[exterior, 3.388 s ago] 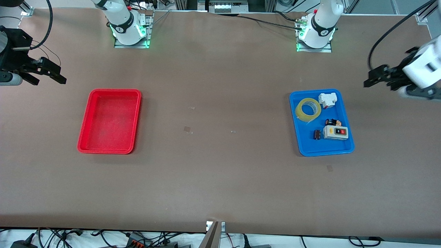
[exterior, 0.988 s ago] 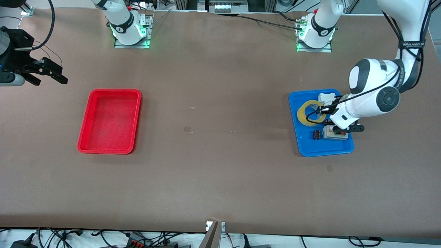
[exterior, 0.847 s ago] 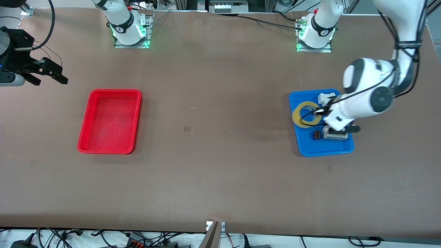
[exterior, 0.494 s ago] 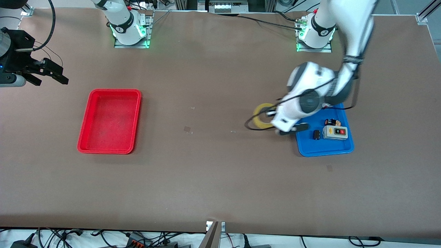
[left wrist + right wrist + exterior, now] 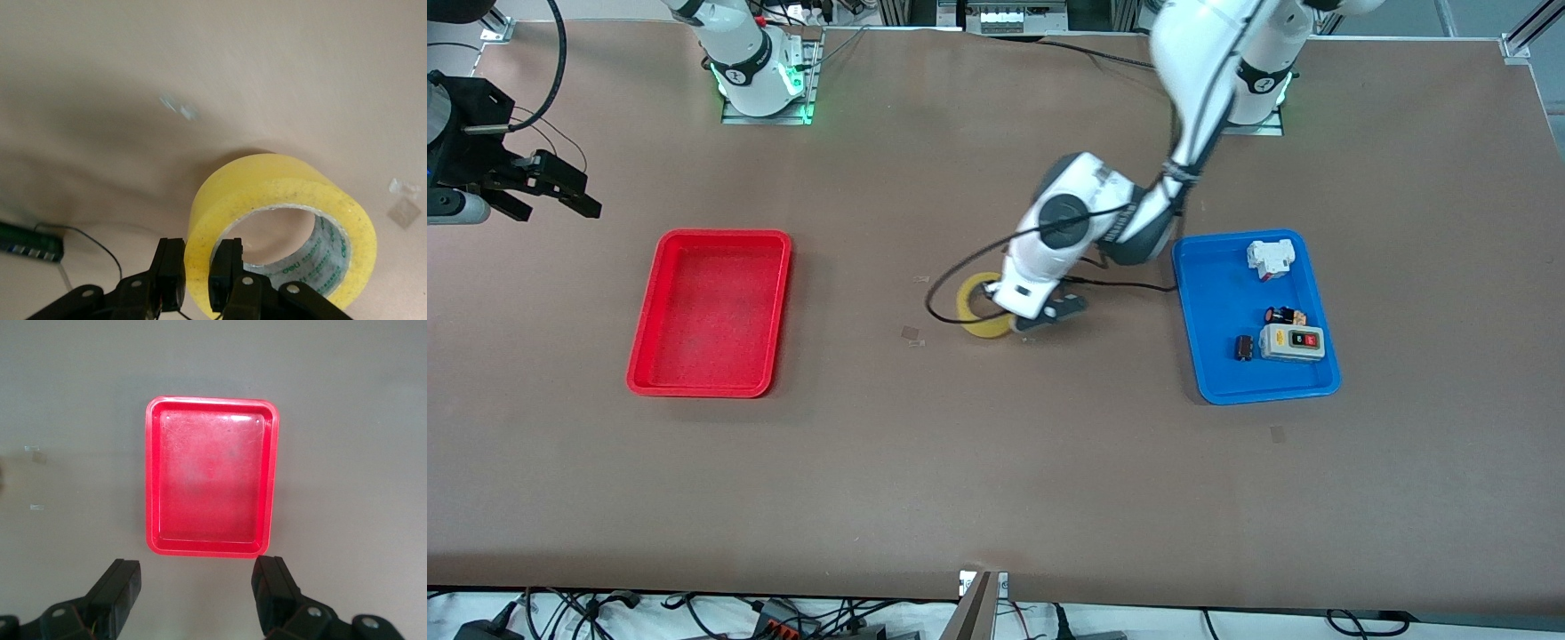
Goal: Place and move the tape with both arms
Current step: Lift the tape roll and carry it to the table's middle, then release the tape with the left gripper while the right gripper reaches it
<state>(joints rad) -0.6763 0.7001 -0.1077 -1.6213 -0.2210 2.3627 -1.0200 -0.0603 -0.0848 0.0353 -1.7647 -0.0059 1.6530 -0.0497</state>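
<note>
The yellow tape is at the middle of the table, between the two trays, low at the table top; I cannot tell if it touches. My left gripper is shut on its wall. In the left wrist view the tape shows its hollow centre, and the left gripper has one finger inside the ring and one outside. My right gripper waits open and empty, up in the air past the red tray at the right arm's end; the right wrist view shows it open.
A red tray lies toward the right arm's end, also in the right wrist view. A blue tray toward the left arm's end holds a white block, a grey switch box and small dark parts.
My left arm took hold of the tape in the blue tray and carried it out to the middle of the table. The right arm has barely moved.
</note>
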